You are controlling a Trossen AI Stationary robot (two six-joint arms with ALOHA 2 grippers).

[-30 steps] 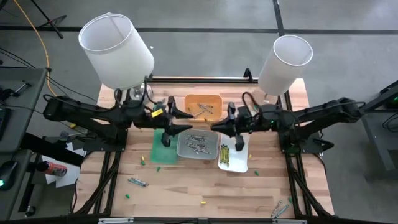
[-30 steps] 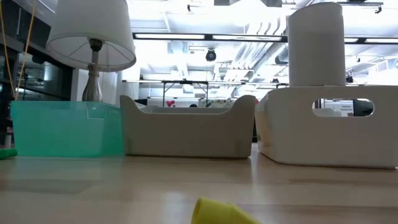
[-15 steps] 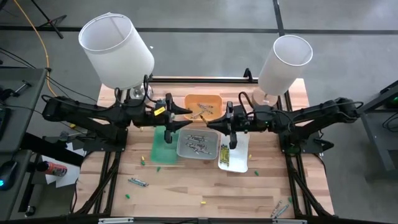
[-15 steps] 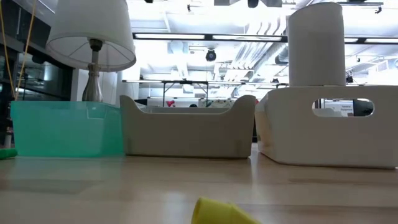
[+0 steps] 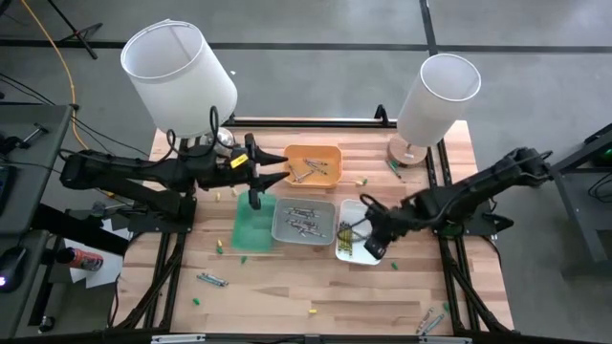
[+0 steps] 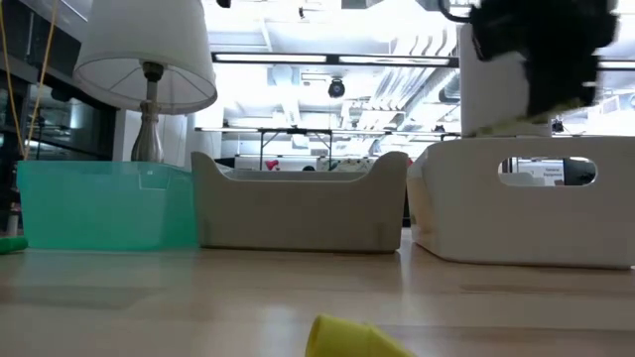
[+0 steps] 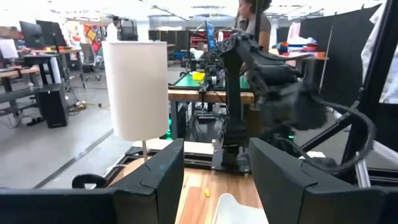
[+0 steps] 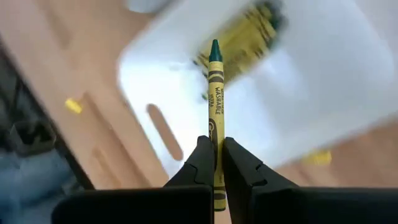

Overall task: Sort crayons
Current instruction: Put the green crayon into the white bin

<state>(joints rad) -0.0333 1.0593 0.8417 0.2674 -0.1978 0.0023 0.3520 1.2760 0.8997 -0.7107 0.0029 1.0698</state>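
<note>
My right gripper (image 8: 215,143) is shut on a yellow-wrapped crayon with a green tip (image 8: 215,81), above the white tray (image 5: 376,218), which holds several yellow crayons (image 5: 344,237). In the high view this gripper (image 5: 363,232) is at the tray's near half. It shows blurred above the tray in the low view (image 6: 541,50). My left gripper (image 5: 283,164) is open and empty, held in the air at the orange tray's (image 5: 330,151) left edge. Its fingers stand apart in the left wrist view (image 7: 214,162). Grey crayons lie in the grey tray (image 5: 304,222) and the orange tray. My right gripper pinches the crayon's blunt rear part (image 8: 216,134) between its two fingers. The crayon lies along the fingers and sticks out past them, its green tip (image 8: 215,46) pointing away. It is lifted clear, over the white tray.
A green tray (image 5: 253,225) stands left of the grey one. Two lamps (image 5: 180,76) (image 5: 435,96) stand at the far corners. Loose crayons lie on the table: grey ones (image 5: 212,279) (image 5: 430,320), yellow bits (image 5: 218,247) (image 5: 312,310) (image 6: 352,337), green bits (image 5: 196,301).
My right gripper has drawn away from the left gripper over the table's middle. It has swung toward the near right and down over the white tray, tipping its fingers downward. My left gripper has drawn back a little toward the far edge.
</note>
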